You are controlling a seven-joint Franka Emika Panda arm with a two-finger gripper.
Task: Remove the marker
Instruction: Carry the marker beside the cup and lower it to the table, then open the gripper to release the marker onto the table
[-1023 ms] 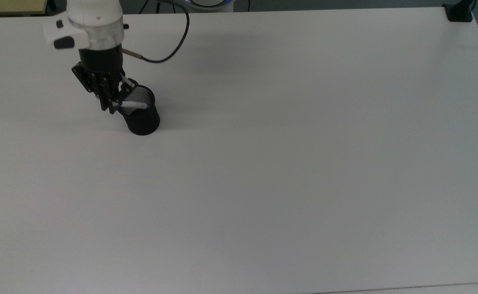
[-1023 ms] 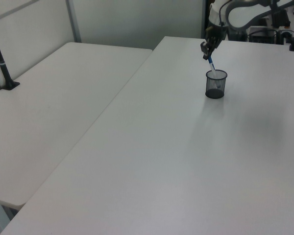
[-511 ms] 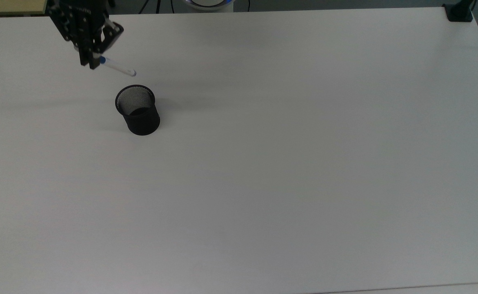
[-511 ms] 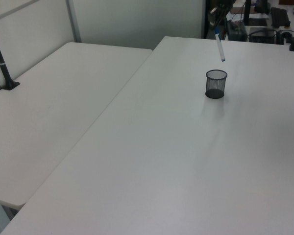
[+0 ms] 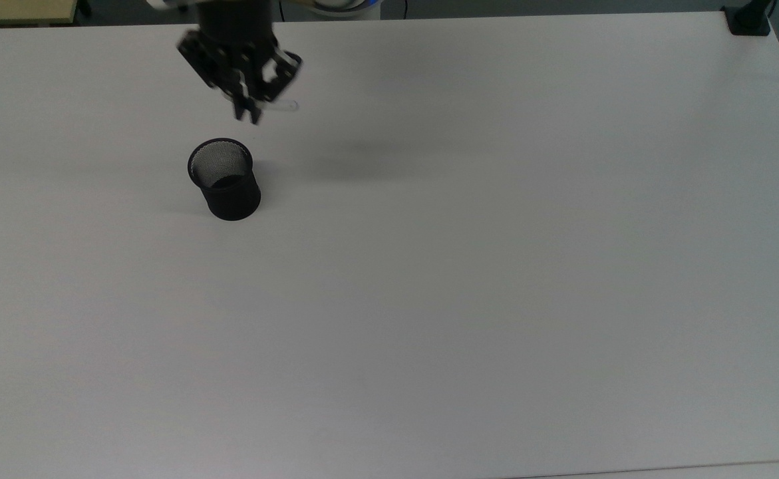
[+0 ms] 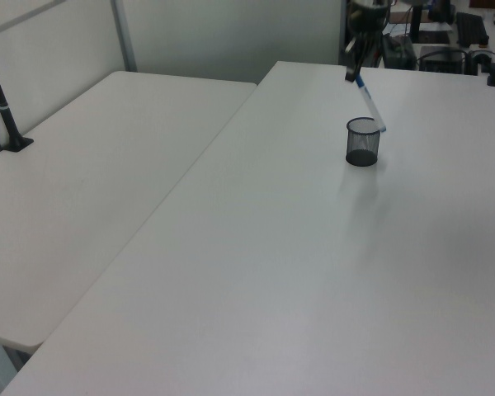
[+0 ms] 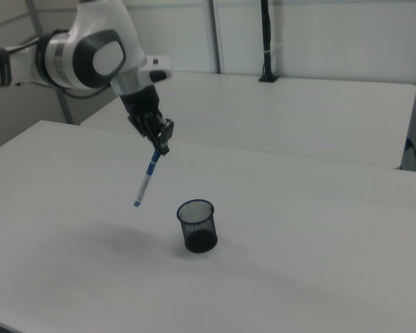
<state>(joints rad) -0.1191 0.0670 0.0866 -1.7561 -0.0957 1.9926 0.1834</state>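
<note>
The gripper (image 7: 162, 146) is clamped on the blue cap end of the marker (image 7: 146, 180). From the fingers the marker's long white barrel hangs down and slants away, its free tip lowest, in the air above the white table (image 7: 319, 263). The black mesh cup (image 7: 197, 225) stands upright on the table, apart from the tip, to the right view's right.
</note>
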